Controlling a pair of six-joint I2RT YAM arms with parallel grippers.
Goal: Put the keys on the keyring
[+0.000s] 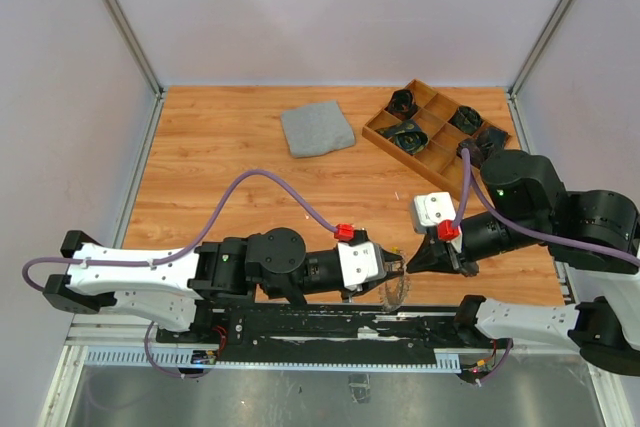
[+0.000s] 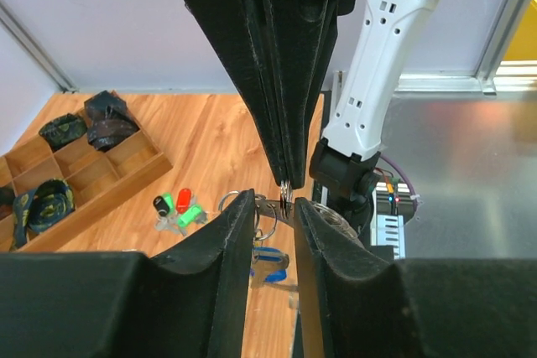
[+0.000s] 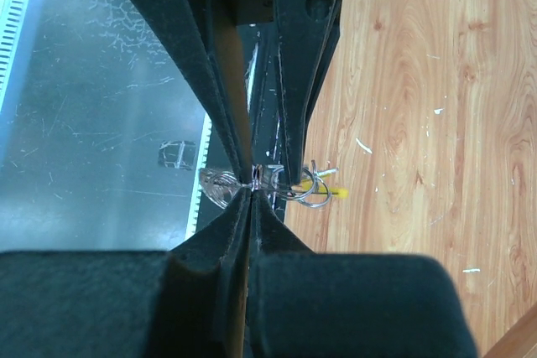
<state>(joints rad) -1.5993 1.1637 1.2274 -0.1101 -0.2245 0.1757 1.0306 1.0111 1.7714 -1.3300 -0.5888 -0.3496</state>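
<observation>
The thin silvery metal keyring (image 3: 264,176) was pinched in the tightly clenched right gripper (image 3: 252,190), near the front edge of the light wooden table (image 1: 230,147). The left gripper (image 2: 273,204) was held with jaws apart on either side of it. Small green- and red-headed keys (image 2: 176,205) were seen lying on the wood nearby.

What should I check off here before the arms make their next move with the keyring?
1. Right gripper pinched shut on the keyring: ok.
2. Left gripper gripping the keyring: jaws stand apart around it; cannot tell.
3. Green and red keys threaded: they seem to lie loose on the table; not ok.
4. Yellow key threaded: it sits beside the ring, but the joint is hidden; cannot tell.
5. Grey cloth and wooden tray away from both grippers: ok.
</observation>
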